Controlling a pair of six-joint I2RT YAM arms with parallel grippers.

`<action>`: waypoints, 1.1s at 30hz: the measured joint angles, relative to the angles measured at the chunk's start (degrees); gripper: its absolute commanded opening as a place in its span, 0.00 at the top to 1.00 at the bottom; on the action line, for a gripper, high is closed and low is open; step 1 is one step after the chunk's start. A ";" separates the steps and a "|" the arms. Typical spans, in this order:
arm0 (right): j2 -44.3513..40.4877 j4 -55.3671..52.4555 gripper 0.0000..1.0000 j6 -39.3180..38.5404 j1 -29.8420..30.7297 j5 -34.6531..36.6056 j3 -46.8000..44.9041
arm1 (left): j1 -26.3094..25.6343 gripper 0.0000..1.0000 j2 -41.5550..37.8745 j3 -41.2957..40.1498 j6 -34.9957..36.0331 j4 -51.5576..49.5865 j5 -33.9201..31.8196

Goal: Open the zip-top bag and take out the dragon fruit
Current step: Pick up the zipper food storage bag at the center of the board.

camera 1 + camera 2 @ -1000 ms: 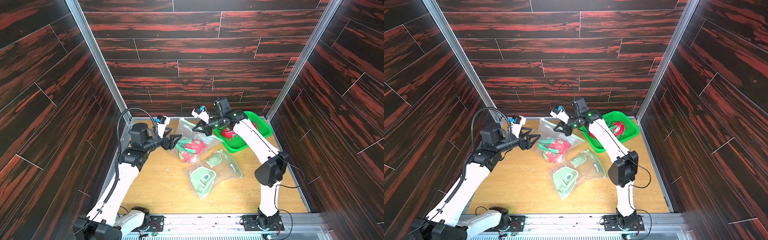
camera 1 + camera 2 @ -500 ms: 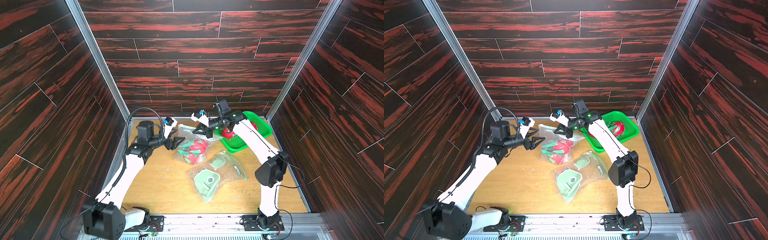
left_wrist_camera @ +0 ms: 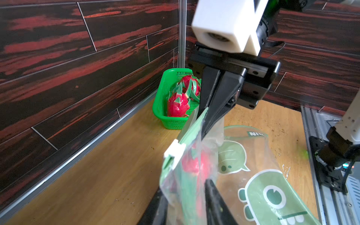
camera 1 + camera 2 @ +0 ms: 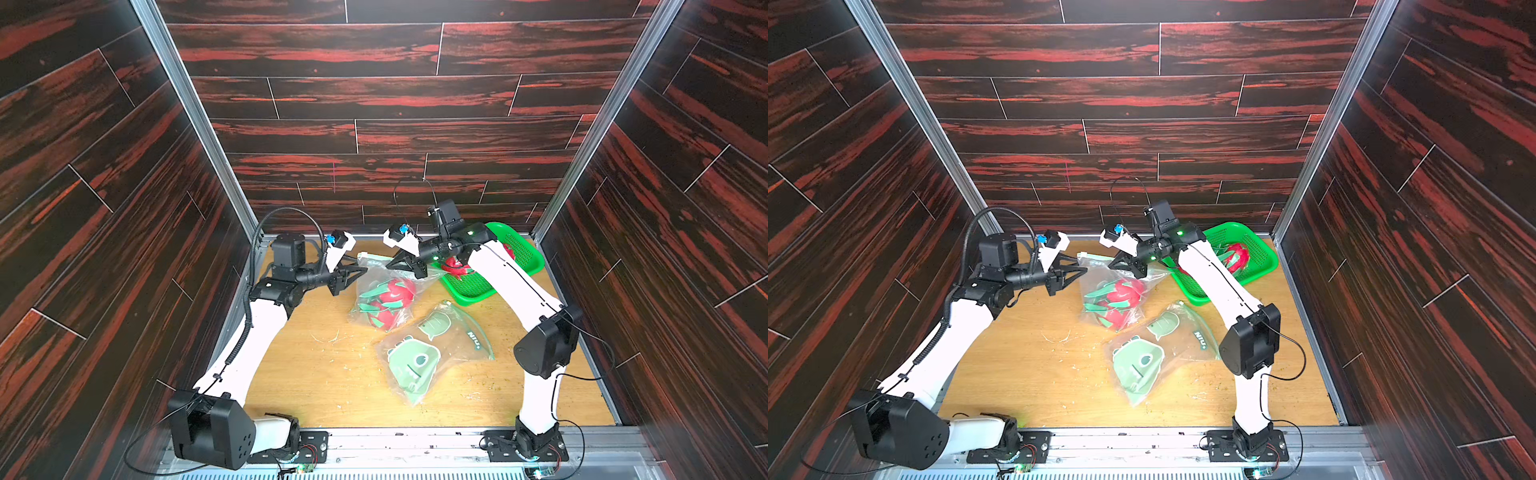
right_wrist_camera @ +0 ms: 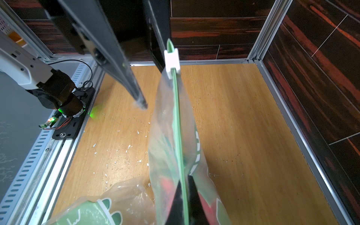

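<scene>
2 dragon fruit (image 3: 182, 95) sit in green basket (image 3: 161, 101), partly hidden behind right gripper (image 3: 205, 120), which is clamped on zip-top bag (image 4: 384, 291) top edge. Bagged fruit (image 4: 388, 301) blurred through plastic, count unclear, long axis slanting down the hanging bag. Left gripper (image 4: 360, 271) jaws apart, straddling bag near slider (image 5: 171, 62).

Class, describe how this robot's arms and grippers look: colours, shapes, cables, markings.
The left arm and right arm have white links and bulky black joints. The left gripper and right gripper have black tapering fingers, each below a white boxy camera housing with a blue dot. A ribbed black hose loops above the left arm; thin black wire and a green light mark the right.
</scene>
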 measured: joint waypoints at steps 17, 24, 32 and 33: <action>-1.03 -0.09 1.00 -0.31 0.02 -0.28 -1.14 | 0.24 0.61 3.52 3.32 1.36 -0.98 5.05; -1.77 0.15 1.00 -0.37 0.04 -0.63 -2.10 | 0.24 0.87 3.61 3.82 1.60 -1.11 5.57; -2.03 0.74 0.79 0.44 0.07 -1.25 -1.92 | 0.31 1.00 4.83 5.22 3.23 -3.17 7.58; -2.23 1.01 0.74 0.87 0.09 -1.64 -1.55 | 0.31 1.00 4.90 5.22 3.39 -3.43 7.76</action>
